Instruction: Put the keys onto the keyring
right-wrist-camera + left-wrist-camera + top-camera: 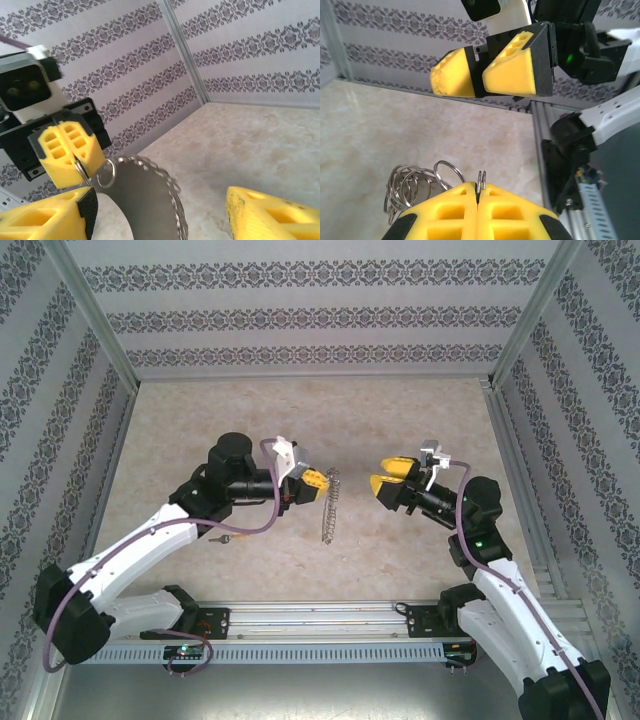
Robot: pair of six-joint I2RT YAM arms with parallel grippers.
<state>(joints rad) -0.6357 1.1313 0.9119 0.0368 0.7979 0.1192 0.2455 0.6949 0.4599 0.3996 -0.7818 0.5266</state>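
Grey keyring point(328, 506) dangles lengthwise over mid-table, top ring pinched in the closed left gripper point(318, 480); right gripper point(388, 475), jaws apart, faces it from nearby.

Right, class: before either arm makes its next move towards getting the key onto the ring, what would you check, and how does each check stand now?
1. Left gripper shut on the keyring: ok.
2. Right gripper open and empty, ready to pick: ok.
3. Key in a gripper: not ok; it lies on the table beside the left arm.
4. Grippers facing each other with a gap between them: ok.
5. Keyring hanging free of the table: cannot tell.
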